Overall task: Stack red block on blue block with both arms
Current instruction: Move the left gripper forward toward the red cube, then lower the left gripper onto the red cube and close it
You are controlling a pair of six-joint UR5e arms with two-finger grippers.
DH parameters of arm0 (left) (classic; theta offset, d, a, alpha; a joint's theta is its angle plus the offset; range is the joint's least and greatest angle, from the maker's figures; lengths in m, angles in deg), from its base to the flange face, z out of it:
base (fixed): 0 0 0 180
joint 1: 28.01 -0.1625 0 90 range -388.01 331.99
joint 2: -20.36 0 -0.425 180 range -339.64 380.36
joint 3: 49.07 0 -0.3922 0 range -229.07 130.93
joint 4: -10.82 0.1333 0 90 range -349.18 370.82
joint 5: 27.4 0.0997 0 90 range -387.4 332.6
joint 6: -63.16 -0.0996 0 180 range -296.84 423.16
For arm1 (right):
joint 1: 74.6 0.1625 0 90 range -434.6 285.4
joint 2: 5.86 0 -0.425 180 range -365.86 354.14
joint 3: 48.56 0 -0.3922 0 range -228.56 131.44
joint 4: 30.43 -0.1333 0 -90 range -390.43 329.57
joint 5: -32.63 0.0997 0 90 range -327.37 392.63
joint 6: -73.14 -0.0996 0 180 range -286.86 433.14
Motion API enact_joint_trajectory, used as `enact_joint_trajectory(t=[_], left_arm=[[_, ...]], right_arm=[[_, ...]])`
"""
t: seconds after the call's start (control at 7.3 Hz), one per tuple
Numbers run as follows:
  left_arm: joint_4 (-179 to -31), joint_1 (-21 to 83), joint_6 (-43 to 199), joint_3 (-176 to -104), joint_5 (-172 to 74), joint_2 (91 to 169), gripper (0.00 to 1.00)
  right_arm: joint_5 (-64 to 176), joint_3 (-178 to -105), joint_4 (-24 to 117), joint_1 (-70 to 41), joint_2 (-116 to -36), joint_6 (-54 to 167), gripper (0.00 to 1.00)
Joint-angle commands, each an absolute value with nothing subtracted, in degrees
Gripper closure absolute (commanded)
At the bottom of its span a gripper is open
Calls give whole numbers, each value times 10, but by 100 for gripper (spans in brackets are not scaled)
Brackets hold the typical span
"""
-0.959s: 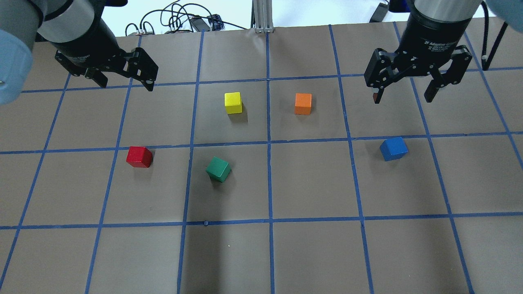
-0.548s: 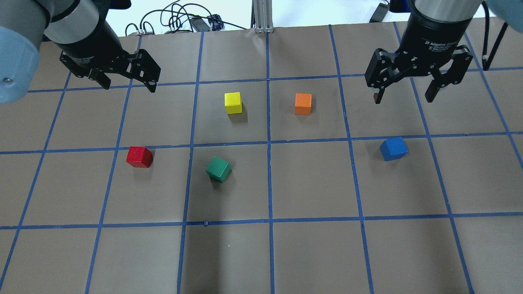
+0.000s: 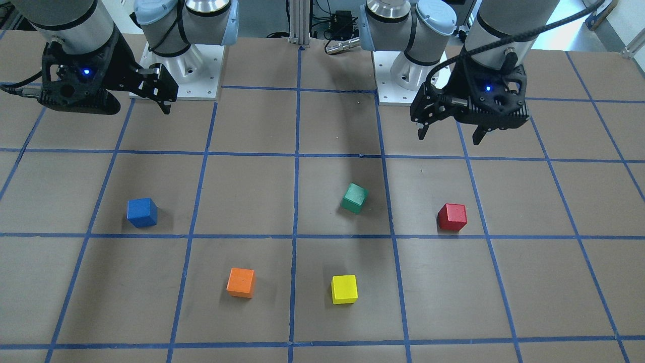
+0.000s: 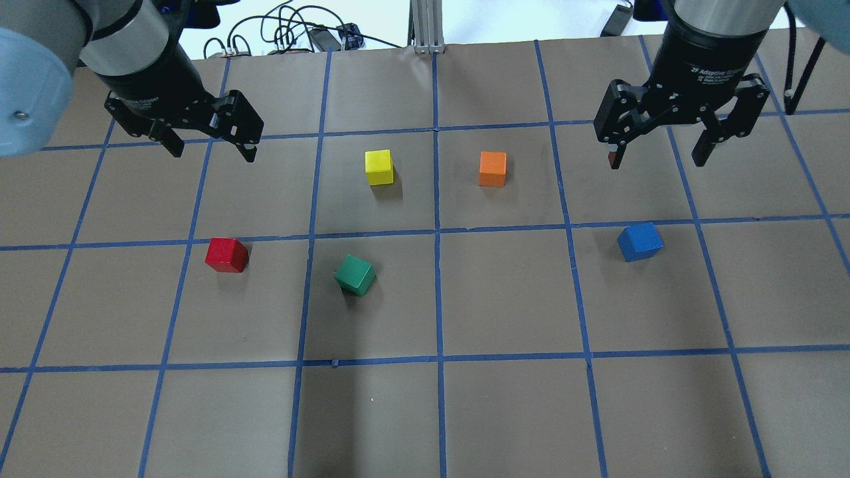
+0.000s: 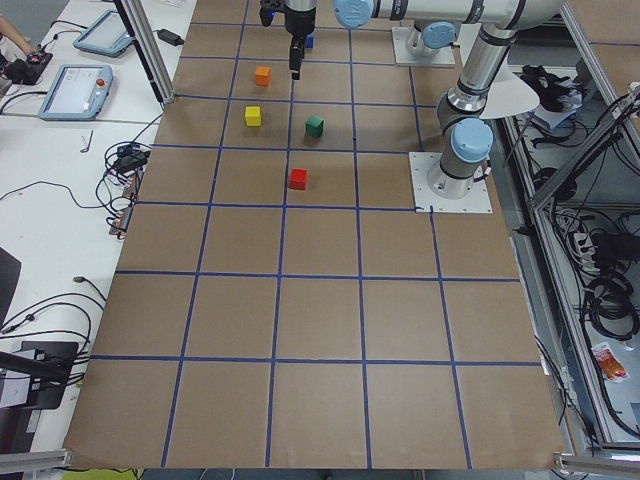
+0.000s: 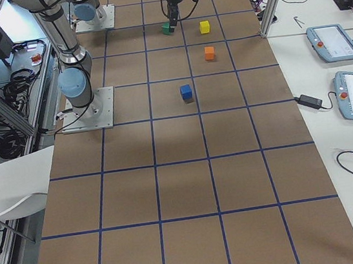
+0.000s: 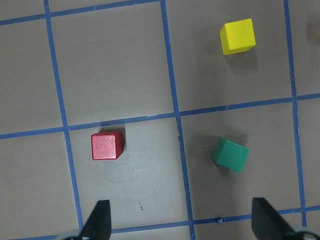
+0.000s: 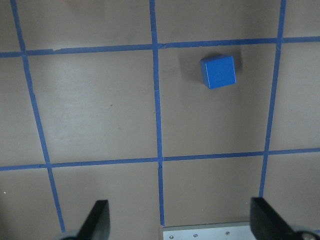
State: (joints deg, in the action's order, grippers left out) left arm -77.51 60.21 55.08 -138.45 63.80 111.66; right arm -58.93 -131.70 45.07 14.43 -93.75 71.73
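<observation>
Silver-grey arms (image 4: 724,12), pale-blue joint caps (image 3: 436,16), black claws (image 4: 656,161)

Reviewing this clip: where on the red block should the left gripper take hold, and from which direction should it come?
Probably by two opposite side faces, coming straight down from above. The red block sits flat with upright sides and free space all round; the green block is well apart. The left gripper is open and points downward.

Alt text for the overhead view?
Open, empty end effectors hover: the left end effector upper left with the red block lower in frame, the right end effector upper right with the blue block lower. A yellow block, orange block and green block lie apart between them.
</observation>
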Motion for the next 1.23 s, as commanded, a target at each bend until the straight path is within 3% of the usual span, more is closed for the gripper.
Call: enact_joint_trajectory(t=[0.0, 0.41, 1.1], left_arm=[[-776, 566, 537, -1392, 636, 1160, 0], [-762, 515, 452, -1400, 637, 1217, 0], [-463, 462, 371, -1601, 629, 1245, 0]], right_arm=[[-589, -1317, 451, 144, -937, 717, 0], [-589, -1317, 451, 144, -937, 717, 0], [-590, -1318, 451, 145, -937, 717, 0]])
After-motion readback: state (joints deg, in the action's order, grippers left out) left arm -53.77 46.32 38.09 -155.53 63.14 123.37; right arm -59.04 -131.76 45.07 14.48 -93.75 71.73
